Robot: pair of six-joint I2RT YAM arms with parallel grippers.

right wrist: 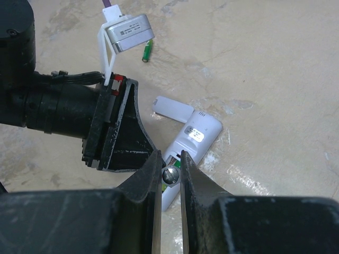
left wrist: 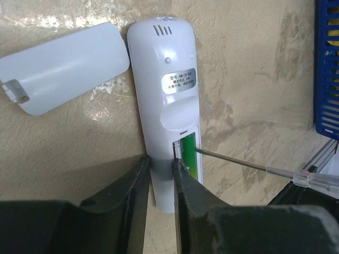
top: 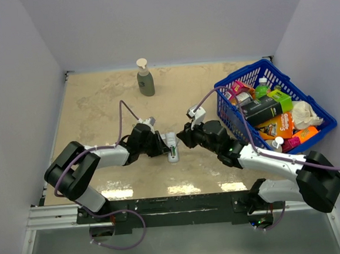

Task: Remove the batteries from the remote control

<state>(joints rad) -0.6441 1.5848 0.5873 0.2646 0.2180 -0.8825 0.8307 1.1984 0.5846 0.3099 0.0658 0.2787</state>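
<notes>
Left gripper (left wrist: 160,161) flanks slick, light-looking remote (left wrist: 164,79) at its end, clamp unclear; right gripper (right wrist: 170,156) pinches screwdriver (left wrist: 233,160) against battery (left wrist: 189,153)

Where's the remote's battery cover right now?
In the left wrist view, the cover lies flat at upper left, right beside the remote's vented end.

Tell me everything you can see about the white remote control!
The remote control is a slim, smooth white plastic bar lying back-up on the table. It has small slots at the far end and a silver label. Its battery recess is uncovered, with a green battery inside. A screwdriver tip pokes into the recess. The left gripper fingers sit around its near end; whether they squeeze it is unclear.
</notes>
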